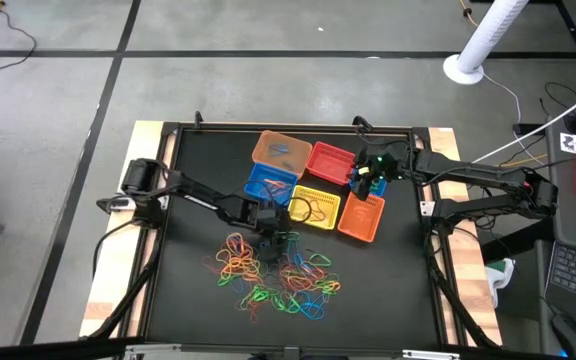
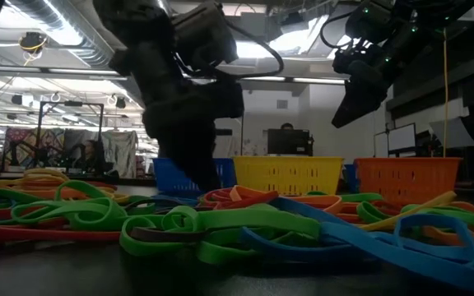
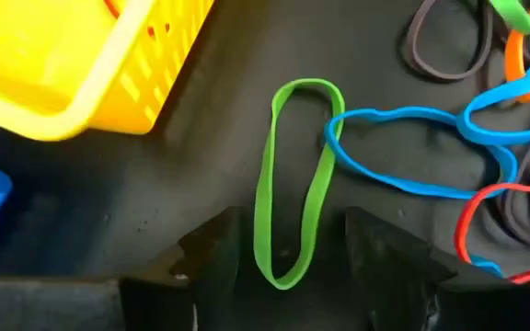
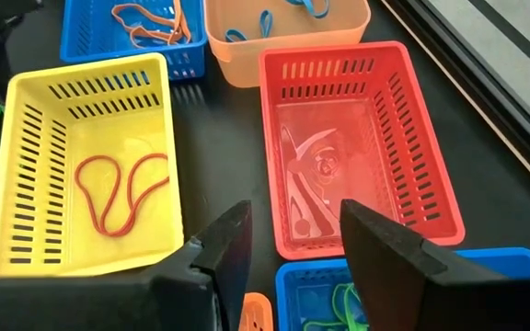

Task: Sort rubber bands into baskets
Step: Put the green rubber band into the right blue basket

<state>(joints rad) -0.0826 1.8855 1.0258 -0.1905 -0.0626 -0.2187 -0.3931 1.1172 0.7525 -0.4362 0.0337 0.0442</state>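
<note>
A loose pile of coloured rubber bands (image 1: 278, 272) lies on the black mat, in front of the baskets. My left gripper (image 3: 293, 267) is open and low over the pile's far edge, pointing steeply down. A green band (image 3: 293, 175) lies flat on the mat, and its near end sits between the two fingers; a blue band (image 3: 403, 147) crosses its far end. My right gripper (image 4: 293, 248) hangs open above the red basket (image 4: 357, 147) and a blue basket (image 4: 339, 299), holding nothing.
The baskets stand in a cluster: tan-orange (image 1: 280, 150), red (image 1: 330, 160), blue (image 1: 268, 183), yellow (image 1: 313, 205), orange (image 1: 361, 215). The yellow basket (image 3: 81, 64) is close beside my left gripper. A red band (image 4: 118, 188) lies in the yellow one.
</note>
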